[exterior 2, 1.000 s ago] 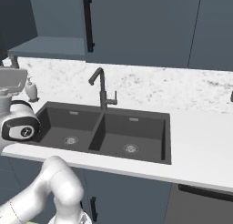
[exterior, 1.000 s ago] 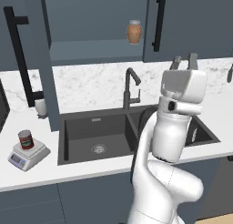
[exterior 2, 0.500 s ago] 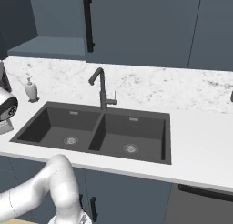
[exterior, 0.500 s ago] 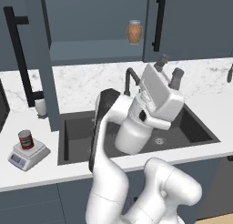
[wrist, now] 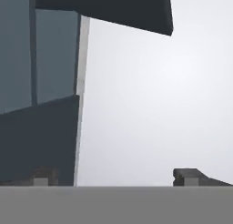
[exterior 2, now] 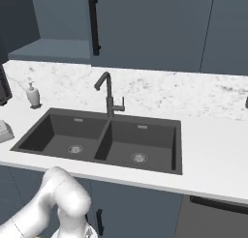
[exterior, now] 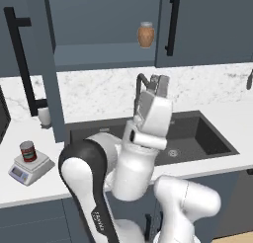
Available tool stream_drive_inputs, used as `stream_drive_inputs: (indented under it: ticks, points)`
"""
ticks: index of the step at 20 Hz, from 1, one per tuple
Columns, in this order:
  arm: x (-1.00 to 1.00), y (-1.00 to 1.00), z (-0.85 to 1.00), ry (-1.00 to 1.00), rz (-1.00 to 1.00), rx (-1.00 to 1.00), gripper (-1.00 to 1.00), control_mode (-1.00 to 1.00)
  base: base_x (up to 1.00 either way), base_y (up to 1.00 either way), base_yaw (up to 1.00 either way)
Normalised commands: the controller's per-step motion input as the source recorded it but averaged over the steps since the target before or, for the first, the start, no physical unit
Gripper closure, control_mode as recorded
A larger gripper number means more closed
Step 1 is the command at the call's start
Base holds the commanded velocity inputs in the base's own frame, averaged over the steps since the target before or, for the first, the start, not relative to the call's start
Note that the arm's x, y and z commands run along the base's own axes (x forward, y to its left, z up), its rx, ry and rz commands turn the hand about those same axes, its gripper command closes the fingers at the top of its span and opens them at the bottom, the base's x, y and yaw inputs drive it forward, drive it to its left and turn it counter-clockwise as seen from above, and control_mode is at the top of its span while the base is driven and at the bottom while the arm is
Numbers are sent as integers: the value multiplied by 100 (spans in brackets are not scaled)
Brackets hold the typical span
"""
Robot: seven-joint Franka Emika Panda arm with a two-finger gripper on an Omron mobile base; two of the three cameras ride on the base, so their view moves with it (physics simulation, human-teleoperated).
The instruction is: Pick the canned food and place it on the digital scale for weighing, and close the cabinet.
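Hand (exterior: 157,80): raised above the sink (exterior: 197,133), fingers spread wide, nothing held.
Canned food (exterior: 28,151): 1, stood on the digital scale (exterior: 29,169), near the worktop (exterior: 29,190) front edge.
Cabinet (exterior: 99,27): left door (exterior: 24,54) swung open.

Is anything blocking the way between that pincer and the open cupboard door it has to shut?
Nothing visible does. The pincer is open and empty above the sink; the open cupboard door stands off to its left. The can already sits on the scale, below that door.
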Motion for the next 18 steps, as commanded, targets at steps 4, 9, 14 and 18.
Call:
stream_drive_inputs:
  ticks: [4,9,14,18]
  points:
    - [-5,-11,-100,95,10,-8,-100,-100,0,0,0]
    - [-77,93,-99,30,14,-16,-100,-100,0,0,0]
    - [-55,100,-84,-1,13,-11,-100,-100,0,0,0]
    - [-17,100,-53,-10,1,0,-100,-100,0,0,0]
